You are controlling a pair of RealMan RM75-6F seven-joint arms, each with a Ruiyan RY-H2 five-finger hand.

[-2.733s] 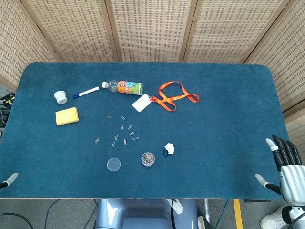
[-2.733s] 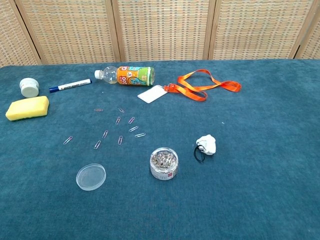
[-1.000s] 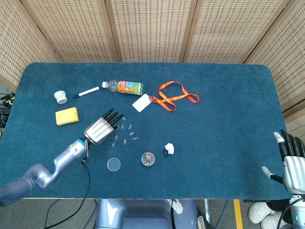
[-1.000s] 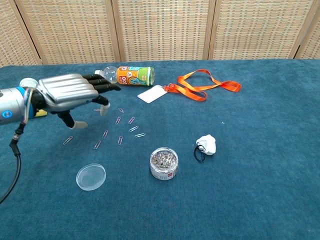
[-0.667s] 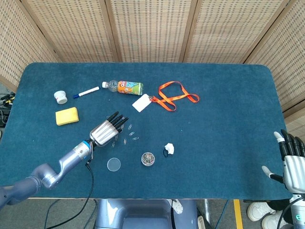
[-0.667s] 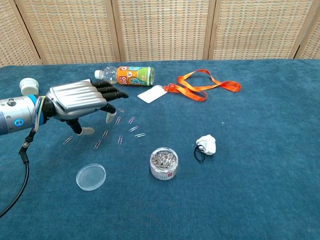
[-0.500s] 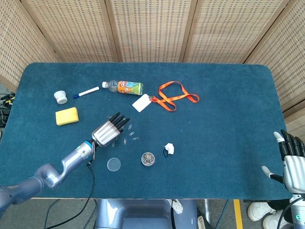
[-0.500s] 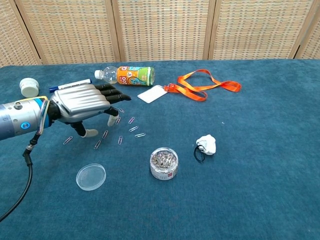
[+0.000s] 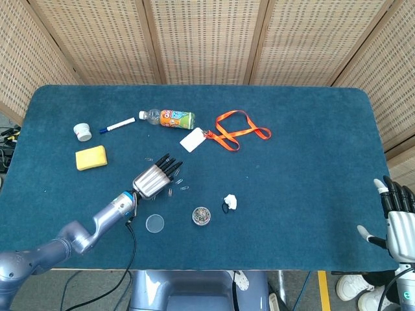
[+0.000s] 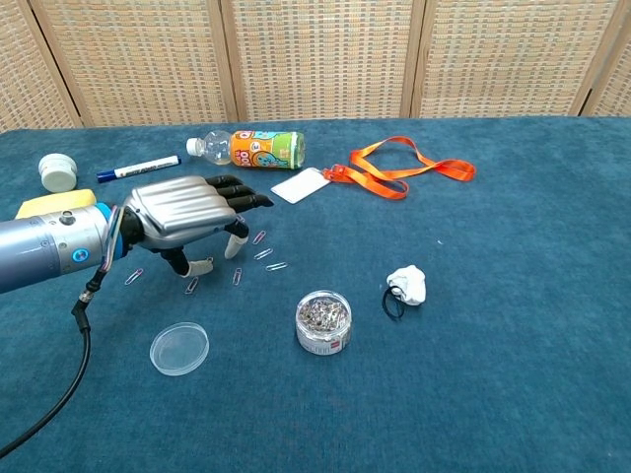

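Note:
My left hand (image 9: pixel 155 178) (image 10: pixel 187 217) hovers palm down over several loose paper clips (image 10: pixel 266 258) scattered on the blue table (image 9: pixel 305 149). Its fingers are stretched out and apart, and it holds nothing. The thumb hangs down close to the clips. In front of the hand stand a small clear jar (image 9: pixel 201 216) (image 10: pixel 323 321) full of clips and its clear round lid (image 9: pixel 154 223) (image 10: pixel 178 348). My right hand (image 9: pixel 395 220) stays off the table's right front corner with its fingers spread and empty; only the head view shows it.
A drink bottle (image 10: pixel 256 149), blue marker (image 10: pixel 138 168), white pot (image 10: pixel 57 171) and yellow sponge (image 10: pixel 54 204) lie at the back left. An orange lanyard (image 10: pixel 404 169) with a white badge (image 10: pixel 300 184) lies behind centre. A white wad with a black band (image 10: pixel 406 285) sits right of the jar.
My left arm came in from the left front corner and slid its hand rightward and lower over the paper clips. My right hand stayed about where it was beside the table.

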